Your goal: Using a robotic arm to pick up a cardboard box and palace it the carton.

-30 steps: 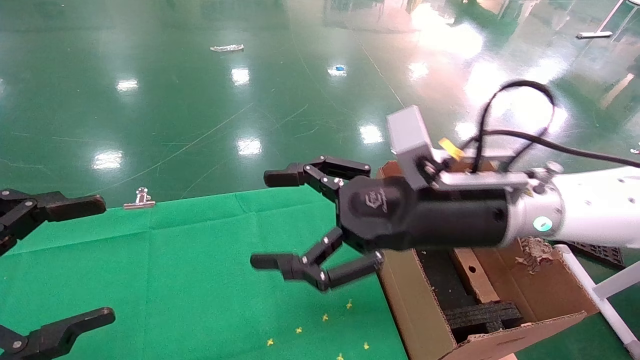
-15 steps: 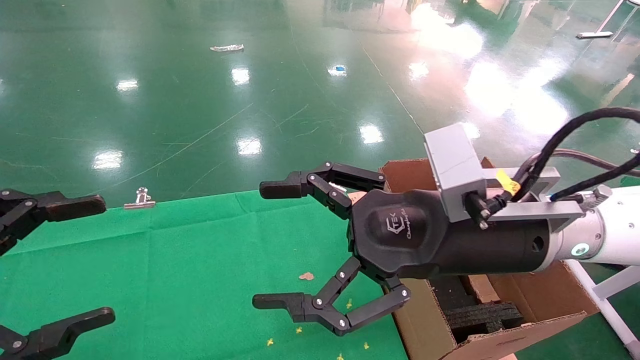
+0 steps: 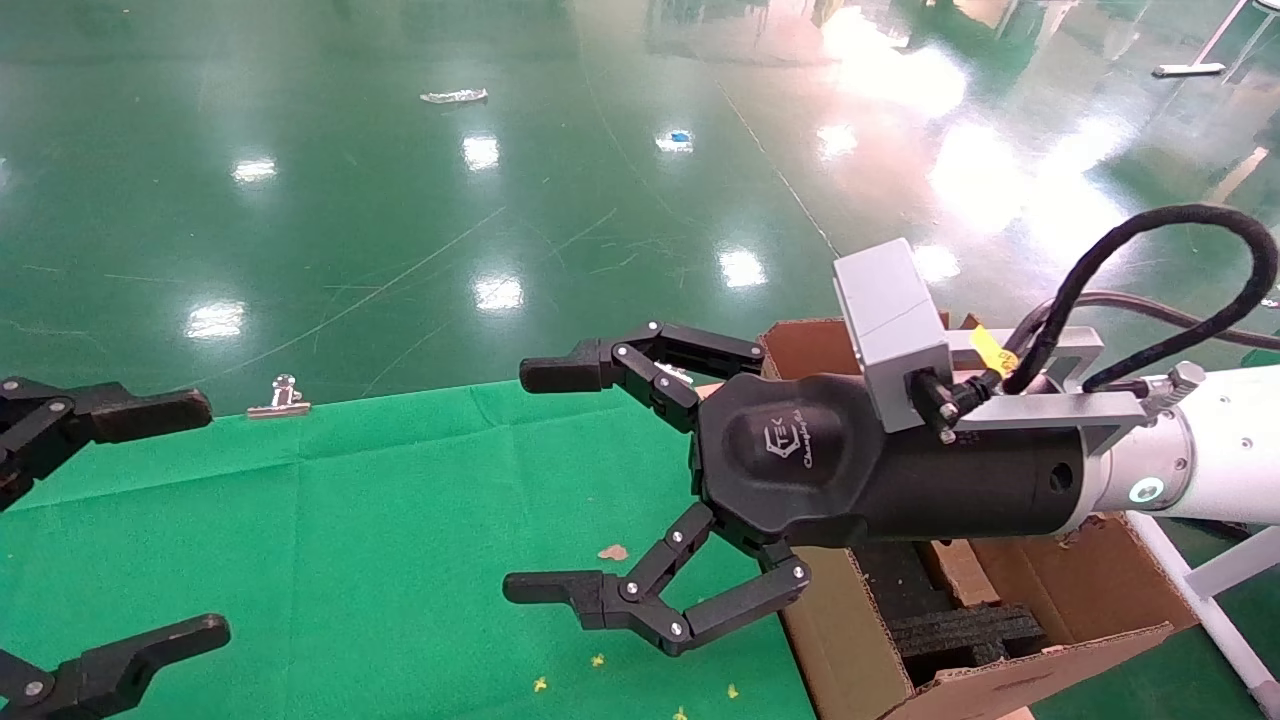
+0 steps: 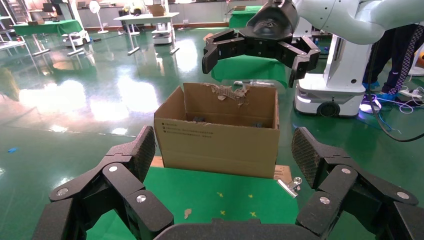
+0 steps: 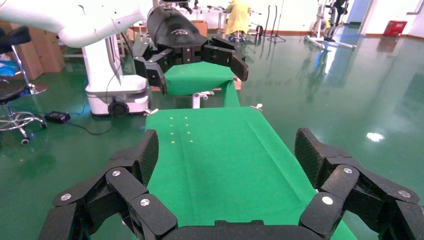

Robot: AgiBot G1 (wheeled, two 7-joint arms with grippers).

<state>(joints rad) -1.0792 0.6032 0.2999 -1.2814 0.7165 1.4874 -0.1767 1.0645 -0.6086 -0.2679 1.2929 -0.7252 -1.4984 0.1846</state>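
My right gripper [image 3: 545, 480] is open and empty. It hangs over the green cloth just left of the carton [image 3: 850, 640], on the white robotic arm [image 3: 1220, 460]. The carton is large, brown and ragged, with black foam [image 3: 960, 635] inside. The end of the narrow cardboard box [image 3: 957, 572] lies inside the carton beside the foam; the arm hides the rest. The left wrist view shows the carton [image 4: 220, 140] with the right gripper [image 4: 260, 47] above it. My left gripper [image 3: 185, 520] is open and empty at the table's left edge.
A green cloth [image 3: 350, 520] covers the table, with yellow cross marks [image 3: 600, 660] and a cardboard scrap [image 3: 612, 552]. A metal clip [image 3: 280, 398] holds its far edge. A white frame tube [image 3: 1200, 600] runs beside the carton. Shiny green floor lies beyond.
The right gripper sank lower in view and turned a little, then shifted slightly left. Its cable swung up. It stayed open and empty. The left gripper has not moved.
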